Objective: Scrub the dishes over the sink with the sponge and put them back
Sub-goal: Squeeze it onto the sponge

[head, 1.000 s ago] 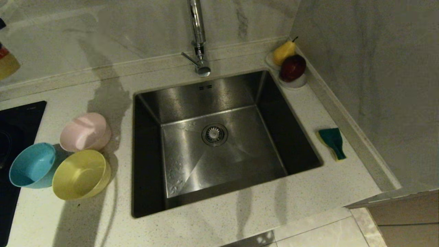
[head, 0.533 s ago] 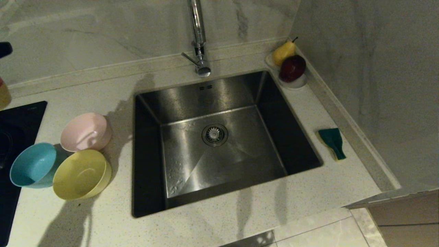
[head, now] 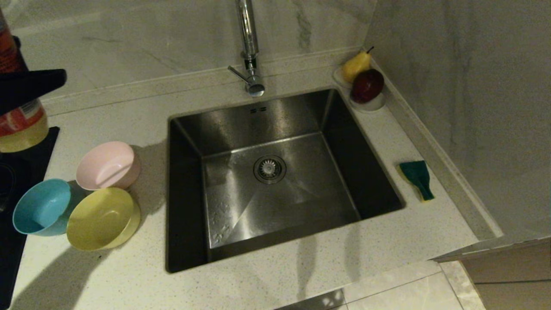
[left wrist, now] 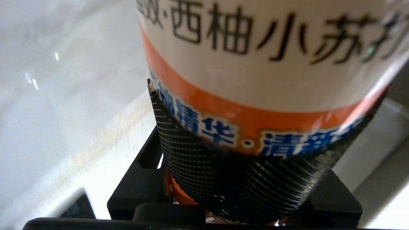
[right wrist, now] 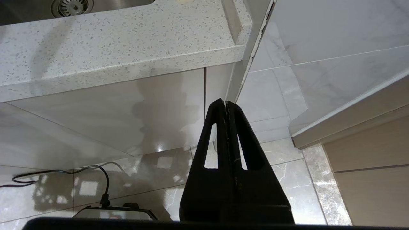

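Note:
Three dishes stand together on the counter left of the sink (head: 258,116): a pink bowl (head: 108,165), a blue bowl (head: 41,206) and a yellow bowl (head: 102,218). The sponge (head: 416,178), green face up, lies on the counter right of the sink. At the far left edge, behind the bowls, my left gripper (head: 26,86) is shut on a detergent bottle (head: 19,122) with a white and orange label. That bottle (left wrist: 255,64) fills the left wrist view, with a ribbed finger pad (left wrist: 223,179) pressed against it. My right gripper (right wrist: 226,103) hangs shut and empty below the counter edge.
A chrome tap (head: 247,47) rises behind the sink. A pear (head: 356,64) and a dark red fruit (head: 366,85) sit on white saucers in the back right corner. A black hob (head: 17,172) lies at the left edge. Walls close the back and right.
The left gripper with the bottle has come into view from the left edge and moved right, closer to the bowls. Its shadow slid left off the sink's rim.

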### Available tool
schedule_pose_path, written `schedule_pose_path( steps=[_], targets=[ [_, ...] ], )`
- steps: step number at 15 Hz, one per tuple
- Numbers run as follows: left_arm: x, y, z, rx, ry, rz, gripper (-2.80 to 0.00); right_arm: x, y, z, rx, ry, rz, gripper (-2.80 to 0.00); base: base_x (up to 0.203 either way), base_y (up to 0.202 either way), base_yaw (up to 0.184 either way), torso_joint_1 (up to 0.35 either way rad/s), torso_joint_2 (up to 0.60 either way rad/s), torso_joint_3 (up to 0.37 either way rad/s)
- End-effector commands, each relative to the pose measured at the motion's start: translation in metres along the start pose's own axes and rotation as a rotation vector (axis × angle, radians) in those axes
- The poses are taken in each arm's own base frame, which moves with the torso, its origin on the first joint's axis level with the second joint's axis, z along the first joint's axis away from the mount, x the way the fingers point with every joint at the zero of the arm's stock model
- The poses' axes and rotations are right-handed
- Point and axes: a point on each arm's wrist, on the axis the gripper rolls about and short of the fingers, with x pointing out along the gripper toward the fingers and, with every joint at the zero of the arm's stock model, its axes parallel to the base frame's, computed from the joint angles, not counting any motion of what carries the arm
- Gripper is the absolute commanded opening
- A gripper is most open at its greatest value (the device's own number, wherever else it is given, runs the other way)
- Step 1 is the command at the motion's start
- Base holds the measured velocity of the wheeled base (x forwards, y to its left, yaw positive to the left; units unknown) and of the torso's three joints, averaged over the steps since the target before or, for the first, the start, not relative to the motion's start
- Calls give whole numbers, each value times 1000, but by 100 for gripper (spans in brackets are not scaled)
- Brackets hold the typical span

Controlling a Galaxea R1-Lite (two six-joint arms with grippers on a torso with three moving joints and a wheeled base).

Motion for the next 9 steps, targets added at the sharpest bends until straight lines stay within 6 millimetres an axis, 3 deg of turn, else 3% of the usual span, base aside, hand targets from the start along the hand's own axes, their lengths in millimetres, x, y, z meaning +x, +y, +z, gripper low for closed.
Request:
schedule_pose_path(
  steps=[1,6,9],
  targets=[
    [34,-20,5,112,17,-94,-280,0,0,0,0,0,0,-280,0,0,0,0,0,0],
    [82,-43,21,264,-29,-148,-280,0,0,0,-1,0,0,-280,0,0,0,0,0,0],
    [114,-73,37,296,-77,-166,-280,0,0,0,0,0,0,-280,0,0,0,0,0,0]
  ],
)
